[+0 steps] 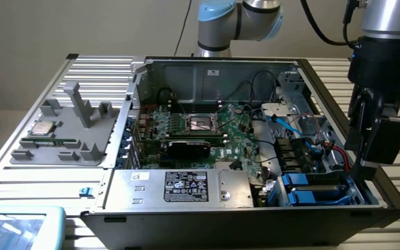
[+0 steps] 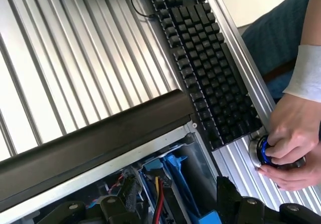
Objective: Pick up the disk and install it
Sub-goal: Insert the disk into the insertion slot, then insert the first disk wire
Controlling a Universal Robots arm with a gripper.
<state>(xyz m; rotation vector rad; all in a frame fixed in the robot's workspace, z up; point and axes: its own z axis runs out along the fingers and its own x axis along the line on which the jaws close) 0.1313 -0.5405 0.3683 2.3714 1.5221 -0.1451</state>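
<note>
We saw one arm [image 1: 238, 21] with one tool [image 1: 365, 159], which hung over the exterior view's right edge of a single open computer case [image 1: 214, 67] on the slatted counter [image 1: 40, 182]. In the wrist view its two black fingers [image 2: 235, 201] stood wide apart with nothing gripped between them, so the tool was open and empty above the case's corner.

Below it, in the drive bay at the case's near corner on the exterior view's right, we counted two blue carriers [image 1: 304, 180] side by side. We could not tell whether the disk sat in one of them, because no grey face or white label showed there.

Inside the case we counted:
- one green board [image 1: 235, 133]
- one black card [image 1: 189, 148]
- one grey metal box [image 1: 186, 188] with a black label

On the exterior view's left lay one grey tray [image 1: 61, 151] holding one square silver chip [image 1: 44, 127]. A blue-edged screen [image 1: 12, 224] sat at the near corner.

In the wrist view one black keyboard [image 2: 205, 63] lay on the counter beyond the case wall. Just past the keyboard's end, a person's hand [image 2: 291, 131] gripped one round, blue-ringed knob [image 2: 261, 151].
</note>
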